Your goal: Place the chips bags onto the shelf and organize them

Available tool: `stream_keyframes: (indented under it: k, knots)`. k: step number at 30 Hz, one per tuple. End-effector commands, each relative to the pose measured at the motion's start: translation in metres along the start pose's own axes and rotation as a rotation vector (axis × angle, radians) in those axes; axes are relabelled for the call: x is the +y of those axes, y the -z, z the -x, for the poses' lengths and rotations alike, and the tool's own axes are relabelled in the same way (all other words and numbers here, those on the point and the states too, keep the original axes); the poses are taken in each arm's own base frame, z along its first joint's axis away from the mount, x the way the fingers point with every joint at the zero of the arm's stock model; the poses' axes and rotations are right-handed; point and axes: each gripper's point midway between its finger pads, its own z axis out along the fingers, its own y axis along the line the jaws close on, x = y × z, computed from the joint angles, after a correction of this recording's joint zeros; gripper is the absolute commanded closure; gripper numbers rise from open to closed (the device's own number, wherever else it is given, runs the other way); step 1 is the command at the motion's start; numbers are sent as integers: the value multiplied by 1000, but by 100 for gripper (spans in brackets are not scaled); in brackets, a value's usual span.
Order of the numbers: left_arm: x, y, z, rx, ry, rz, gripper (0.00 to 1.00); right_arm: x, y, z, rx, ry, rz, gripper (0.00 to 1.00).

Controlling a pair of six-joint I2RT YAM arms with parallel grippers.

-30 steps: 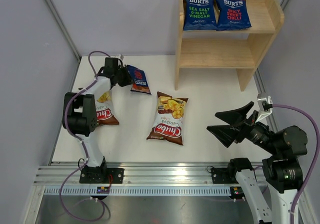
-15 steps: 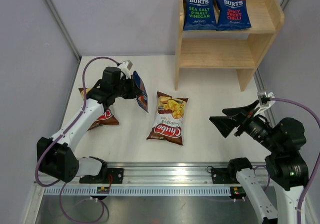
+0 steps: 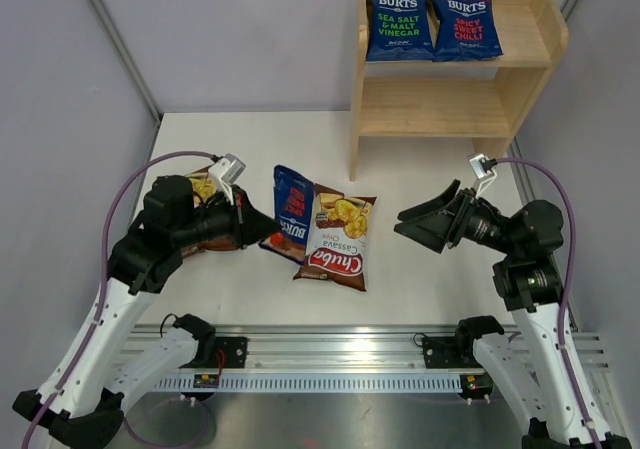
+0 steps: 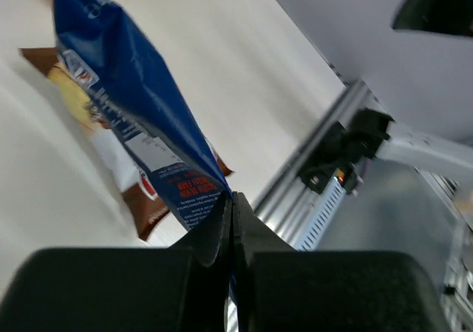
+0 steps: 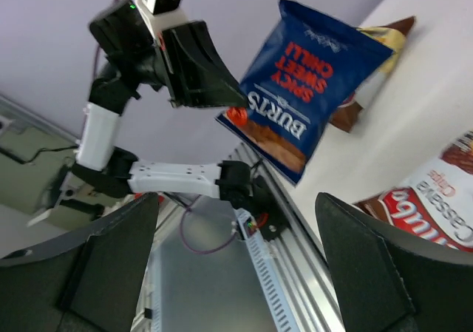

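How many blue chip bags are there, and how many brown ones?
Blue BURTS bags: 3
Brown-and-white Chuba bags: 2
Total: 5 bags

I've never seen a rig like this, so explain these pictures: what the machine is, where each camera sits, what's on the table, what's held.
Two small robot arms are bolted at the near edge of the table, each ending in a two-finger gripper. The wide picture looks down from above and behind them. The other two come from a camera on each wrist. The left gripper is pinched shut on the edge of a blue Burts bag, holding it up. The right gripper is open and empty. One Chuba bag lies mid-table, and a second Chuba bag lies partly under the left arm. The wooden shelf holds two more Burts bags on its top tier.
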Motion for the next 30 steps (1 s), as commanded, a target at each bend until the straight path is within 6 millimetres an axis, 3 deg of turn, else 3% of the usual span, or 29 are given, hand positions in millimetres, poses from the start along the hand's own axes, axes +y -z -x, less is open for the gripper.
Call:
stream_keyframes:
  k: [1,4,6,10,16,21,25,30]
  knots:
    - [-40,14,-24,97,-13,-209,100,38,-9,20,14,41,212,6]
    - [-54,22,-35,150,-19,-285,100,29,-23,21,72,45,210,6]
    - [-60,24,-42,178,-8,-324,100,8,-37,12,125,44,158,7]
    - [-75,30,-54,217,-5,-414,100,3,-52,-10,236,109,225,7]
    - [-96,39,-62,259,-20,-499,100,-24,-57,-30,312,224,197,5]
    - [-114,47,-59,253,-22,-585,100,-20,-58,-38,346,224,316,6]
    - [-125,50,-61,259,-30,-634,100,-3,-52,-39,350,275,369,4]
    - [-139,52,-55,229,-44,-687,100,5,-56,-59,424,228,440,5]
